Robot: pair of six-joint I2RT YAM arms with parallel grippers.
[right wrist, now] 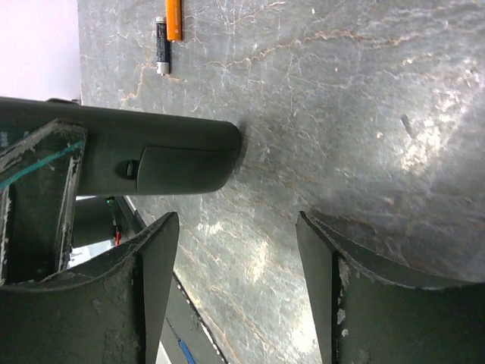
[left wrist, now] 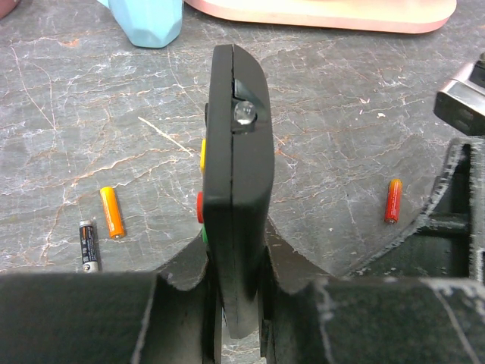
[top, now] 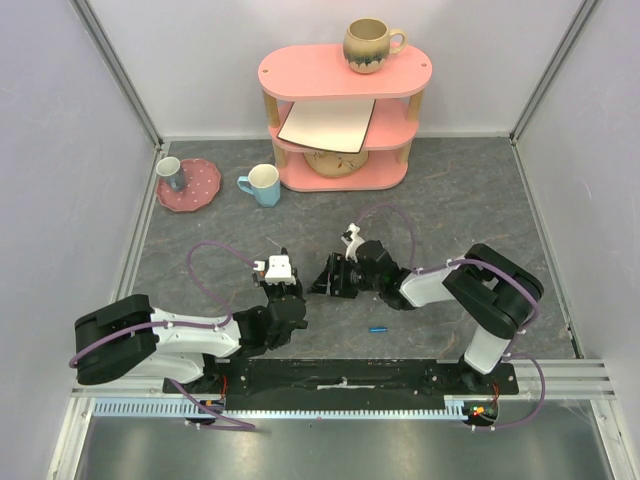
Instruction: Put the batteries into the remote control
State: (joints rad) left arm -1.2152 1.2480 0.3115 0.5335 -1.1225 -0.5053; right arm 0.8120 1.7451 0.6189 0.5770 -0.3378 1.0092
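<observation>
My left gripper (top: pixel 288 296) (left wrist: pixel 236 262) is shut on the near end of the black remote control (left wrist: pixel 236 144) and holds it edge-on above the table, its coloured buttons facing left. My right gripper (top: pixel 328 278) (right wrist: pixel 236 254) is open and empty, just right of the remote (right wrist: pixel 151 155). A red-orange battery (left wrist: pixel 392 201) lies on the table right of the remote. A blue battery (top: pixel 378 328) lies near the front, below the right arm. An orange battery (left wrist: pixel 111 212) (right wrist: pixel 174 17) and a black battery (left wrist: pixel 88 244) (right wrist: pixel 161 45) lie left of the remote.
A pink shelf (top: pixel 340 75) stands at the back with a brown mug (top: pixel 370 45) on top and a white board inside. A light blue mug (top: pixel 262 185) and a pink plate (top: pixel 200 190) holding a small cup (top: pixel 170 172) stand at the back left.
</observation>
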